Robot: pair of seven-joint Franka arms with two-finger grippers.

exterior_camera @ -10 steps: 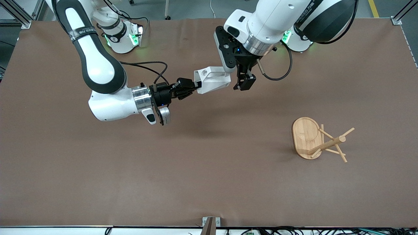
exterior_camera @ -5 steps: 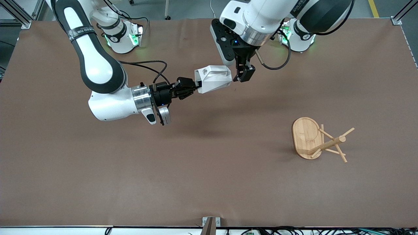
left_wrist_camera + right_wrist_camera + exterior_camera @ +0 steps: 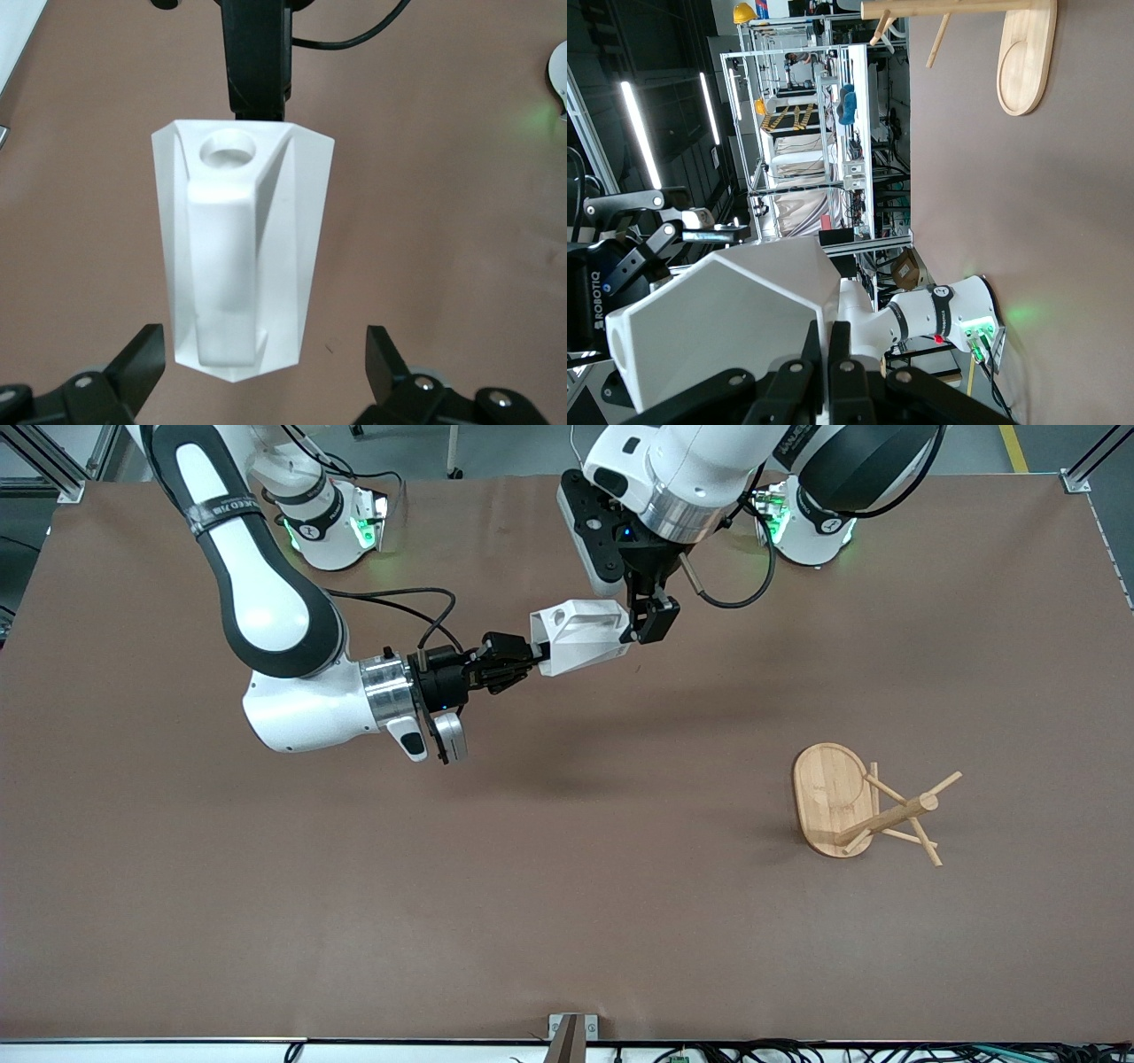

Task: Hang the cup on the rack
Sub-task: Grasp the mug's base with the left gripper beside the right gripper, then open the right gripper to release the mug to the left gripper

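— Starting at the right arm's end: what does the right gripper (image 3: 534,659) have?

— Its fingers are pinched tight on the rim of the cup (image 3: 578,638), which it holds up over the table (image 3: 567,921), lying sideways with its mouth toward that gripper. In the left wrist view the cup's handle (image 3: 223,266) with its round hole faces the camera.

— Anything in the cup?

— I cannot tell; its inside does not show in any view.

— And the next gripper along?

— The left gripper (image 3: 651,622) hangs at the cup's closed bottom end, just beside it. Its fingers (image 3: 137,363) are spread wide, one on each side of that end, not touching the cup in the wrist view. It holds nothing.

— The rack?

— The rack (image 3: 864,806) stands on the table well apart from both grippers, toward the left arm's end and nearer the front camera than the cup. Nothing hangs on its pegs (image 3: 926,850).
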